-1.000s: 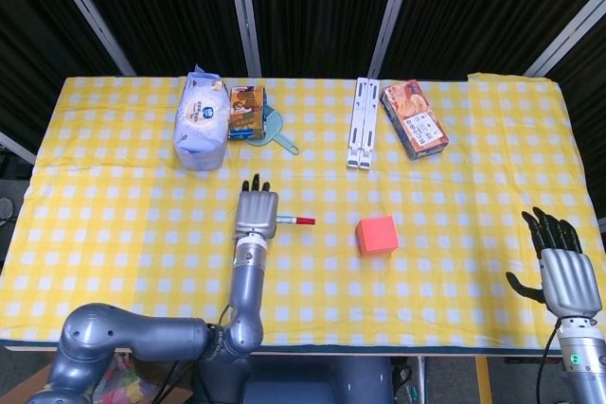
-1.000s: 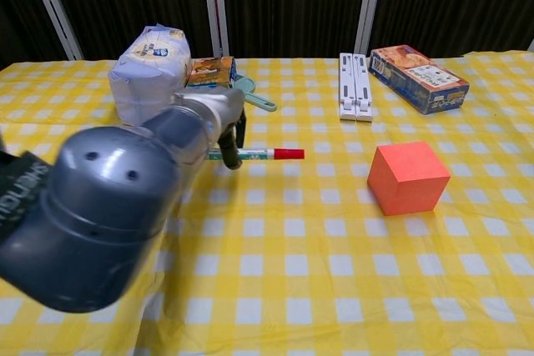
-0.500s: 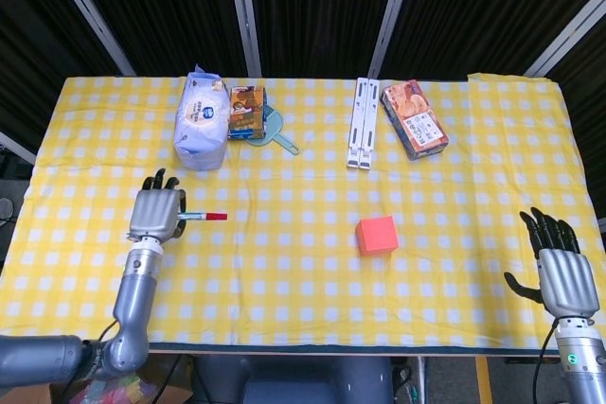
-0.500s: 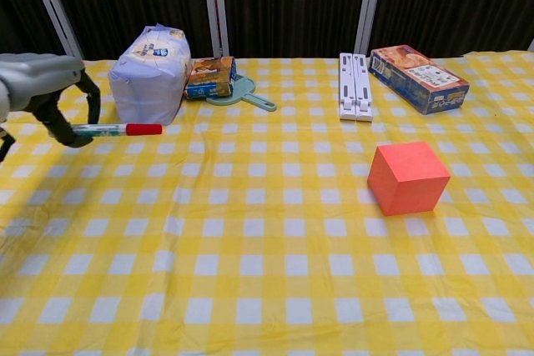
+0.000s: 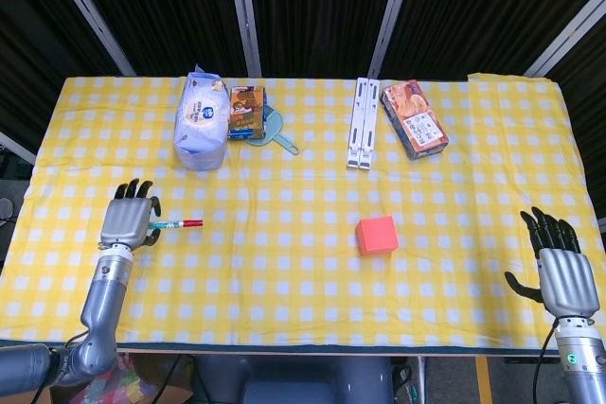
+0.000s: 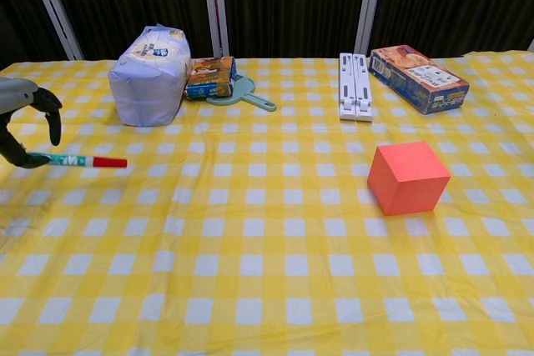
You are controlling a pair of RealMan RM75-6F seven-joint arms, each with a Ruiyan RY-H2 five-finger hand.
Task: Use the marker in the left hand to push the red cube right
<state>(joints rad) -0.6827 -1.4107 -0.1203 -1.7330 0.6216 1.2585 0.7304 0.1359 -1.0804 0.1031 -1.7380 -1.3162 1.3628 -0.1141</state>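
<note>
The red cube [image 5: 377,235] [image 6: 408,177] sits on the yellow checked cloth, right of the table's middle. My left hand [image 5: 129,218] [image 6: 23,122] is far to the left of it, near the table's left side, and holds a marker [image 5: 176,225] [image 6: 82,160] with a red cap pointing right toward the cube. A wide stretch of cloth lies between the marker tip and the cube. My right hand [image 5: 563,267] hovers at the front right corner with its fingers spread and nothing in them; the chest view does not show it.
Along the back stand a white-blue bag [image 5: 201,120] [image 6: 149,75], a small orange box [image 5: 246,112], a teal flat tool [image 5: 279,135], a white folded stand [image 5: 362,123] [image 6: 355,87] and an orange-blue box [image 5: 414,118] [image 6: 418,78].
My left hand has carried the marker from just left of the cube far to the left side of the table. The cube and the right hand have not moved.
</note>
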